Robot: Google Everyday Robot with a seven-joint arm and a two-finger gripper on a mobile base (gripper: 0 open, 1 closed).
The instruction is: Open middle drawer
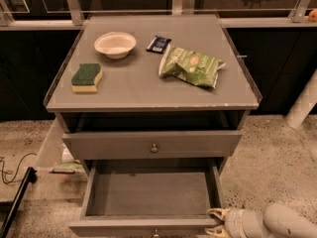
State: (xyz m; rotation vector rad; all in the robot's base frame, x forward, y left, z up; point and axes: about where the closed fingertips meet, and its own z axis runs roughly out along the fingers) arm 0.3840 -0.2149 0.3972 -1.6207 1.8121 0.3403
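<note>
The middle drawer is pulled out toward me and shows a plain grey inside; its front runs along the bottom edge of the view, with only a trace of its knob showing. My gripper is at the bottom right, at the drawer's front right corner. Its pale fingertips are closed. The arm comes in from the right.
Above the open drawer is a shut grey drawer with a round knob. The cabinet top carries a white bowl, a green-and-yellow sponge, a green chip bag and a small dark packet. A cable lies on the floor at left.
</note>
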